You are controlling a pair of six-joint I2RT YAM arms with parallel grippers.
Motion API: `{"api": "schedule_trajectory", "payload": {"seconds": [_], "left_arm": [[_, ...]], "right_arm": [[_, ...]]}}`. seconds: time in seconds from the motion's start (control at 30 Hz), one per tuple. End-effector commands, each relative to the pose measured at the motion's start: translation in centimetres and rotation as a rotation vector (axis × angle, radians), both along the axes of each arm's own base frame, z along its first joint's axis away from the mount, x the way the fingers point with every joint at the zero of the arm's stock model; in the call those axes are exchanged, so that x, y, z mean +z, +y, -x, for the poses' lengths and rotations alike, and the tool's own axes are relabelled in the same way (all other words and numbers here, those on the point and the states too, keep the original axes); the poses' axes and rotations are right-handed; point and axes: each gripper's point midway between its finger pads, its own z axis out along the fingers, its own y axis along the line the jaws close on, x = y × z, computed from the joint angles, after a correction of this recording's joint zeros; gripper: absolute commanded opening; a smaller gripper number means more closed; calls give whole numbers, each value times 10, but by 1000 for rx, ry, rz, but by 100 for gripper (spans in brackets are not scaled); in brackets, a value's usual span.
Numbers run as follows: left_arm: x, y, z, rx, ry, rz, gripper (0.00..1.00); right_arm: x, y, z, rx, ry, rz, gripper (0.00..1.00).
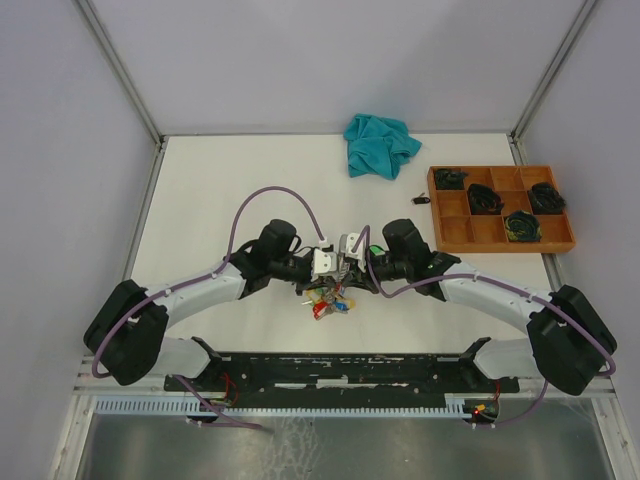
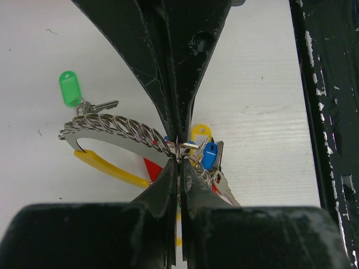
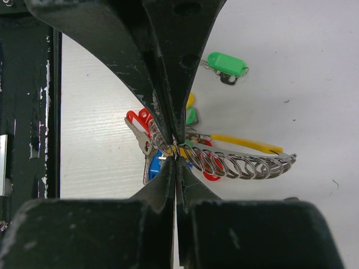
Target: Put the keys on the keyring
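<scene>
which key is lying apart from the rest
The green-tagged key, alone on the bare table; the red, blue and yellow-tagged ones sit together in a bunch.

The keyring (image 2: 120, 130) was thin bright metal, its row of small loops polished and glinting silver. The keys (image 2: 224, 188) hanging from it were the same shiny metal, and their tags were glossy plastic. The green tag (image 2: 69, 88), lying apart from the keyring, looked smooth and slightly translucent, while the yellow tag (image 2: 106, 167) under it looked opaque and slick. The left gripper (image 2: 178, 150) at the keyring had fingers (image 2: 140, 56) of matt black plastic, finely scratched. The table (image 2: 263, 112) beneath was matt white with a faint grain. Far beyond the keyring, the cloth (image 1: 380, 143) was soft teal terry and the tray (image 1: 452, 230) smooth orange-brown wood.
</scene>
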Motion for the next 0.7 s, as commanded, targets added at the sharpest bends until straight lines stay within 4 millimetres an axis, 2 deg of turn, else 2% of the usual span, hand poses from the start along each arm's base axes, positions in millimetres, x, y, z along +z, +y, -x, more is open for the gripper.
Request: {"api": "schedule_trajectory", "payload": {"seconds": [0.0,0.33,0.5,0.67], "left_arm": [[34,-19,-10,11,-17,88,3],[28,-20,-12,18,-17,40,3],[28,-18,-10,7,-39,41,3],[28,-17,-8,4,-48,54,3]], "right_arm": [[43,25,1,109,-108,-109,1],[38,30,1,134,-75,-80,1],[35,28,0,131,-69,-67,11],[34,17,0,101,-101,-43,20]]}}
